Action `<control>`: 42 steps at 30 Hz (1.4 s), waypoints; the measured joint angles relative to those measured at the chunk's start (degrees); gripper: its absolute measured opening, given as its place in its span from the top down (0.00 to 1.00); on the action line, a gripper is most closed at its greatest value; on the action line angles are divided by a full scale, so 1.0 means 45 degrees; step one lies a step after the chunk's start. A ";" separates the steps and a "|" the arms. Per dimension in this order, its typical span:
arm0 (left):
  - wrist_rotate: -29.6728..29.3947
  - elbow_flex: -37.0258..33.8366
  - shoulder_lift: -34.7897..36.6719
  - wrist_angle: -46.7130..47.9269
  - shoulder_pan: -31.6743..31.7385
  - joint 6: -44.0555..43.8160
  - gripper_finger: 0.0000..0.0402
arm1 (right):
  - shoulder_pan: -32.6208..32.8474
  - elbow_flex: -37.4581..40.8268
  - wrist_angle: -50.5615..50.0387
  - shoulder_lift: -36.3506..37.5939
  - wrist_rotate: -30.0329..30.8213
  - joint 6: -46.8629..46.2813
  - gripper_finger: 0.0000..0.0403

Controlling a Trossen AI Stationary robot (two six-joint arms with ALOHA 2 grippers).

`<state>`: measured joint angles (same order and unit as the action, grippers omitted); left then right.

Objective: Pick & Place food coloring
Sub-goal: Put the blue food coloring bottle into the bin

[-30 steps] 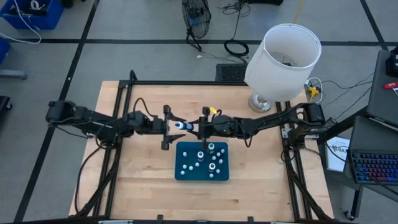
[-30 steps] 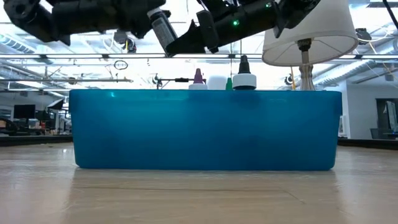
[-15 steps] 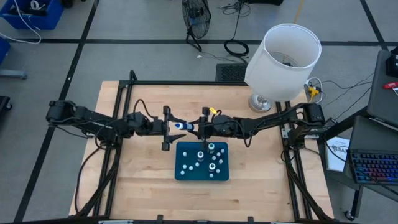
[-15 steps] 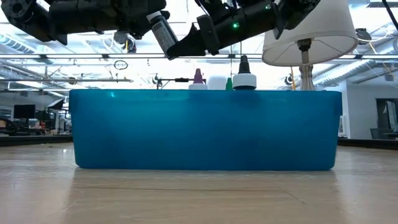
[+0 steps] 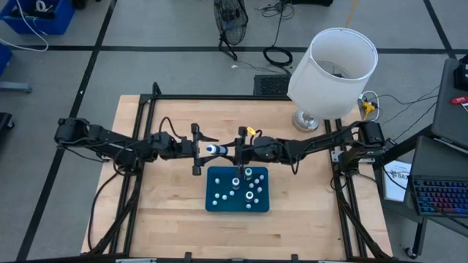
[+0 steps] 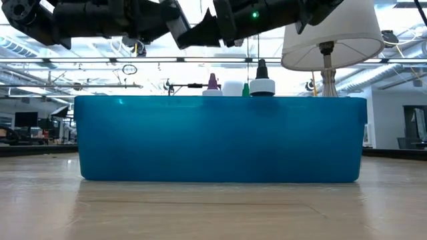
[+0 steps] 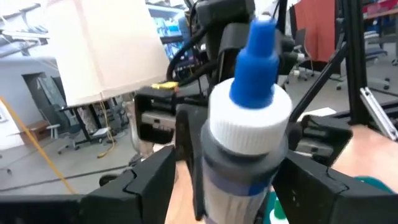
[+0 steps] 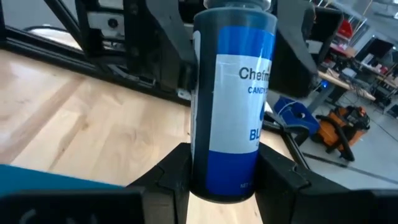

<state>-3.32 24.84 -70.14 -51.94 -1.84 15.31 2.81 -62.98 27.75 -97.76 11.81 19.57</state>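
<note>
A blue food coloring bottle (image 5: 211,149) with a white cap and a blue tip is up in the air beyond the far edge of the teal tray (image 5: 219,175). My left gripper (image 5: 202,150) and my right gripper (image 5: 232,150) meet at it from opposite sides, but only my right one is shut on it. The bottle shows cap-first in the left wrist view (image 7: 249,124) and label-first in the right wrist view (image 8: 230,93). Several small white-capped bottles (image 5: 248,188) stand upright in the tray. Their tips rise above the tray wall in the low view (image 6: 261,80). My left gripper, still part open, has the bottle's grey body just under the white cap (image 7: 214,168) between its two fingers, coming level from the table's left. The bottle is lifted clear, cap end up. My right gripper pinches the bottle's lower body beside its base (image 8: 202,177) between its two fingers, coming level from the table's right. The bottle leans in the hold, clear of the tray.
A white-shaded lamp (image 5: 333,73) stands at the table's far right corner. The table's black frame rails (image 5: 219,97) run along the far and side edges. Bare wood (image 5: 168,204) lies left of and in front of the tray.
Both grippers have stayed at about the same height with the bottle. In the low view the bottle has gone almost out of the picture's top. It stays above the tray's far edge.
</note>
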 joint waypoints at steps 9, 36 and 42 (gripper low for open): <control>0.0000 0.0000 0.0028 -0.0160 -0.0012 -0.0093 0.39 | 0.0151 -0.0010 0.0006 -0.0024 0.0019 0.0142 0.70; 0.0147 0.0009 0.0213 -0.0243 -0.0036 -0.0189 0.64 | 0.0146 -0.0005 -0.0151 -0.0034 0.0033 -0.0551 0.67; 0.0281 0.0014 0.0579 0.1274 -0.0057 -0.0224 0.64 | 0.0321 0.0005 -0.1875 0.0418 0.0015 -0.1205 0.39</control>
<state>-2.05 24.90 -67.54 -46.20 -2.09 14.31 4.25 -62.96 19.31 -95.88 11.88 14.15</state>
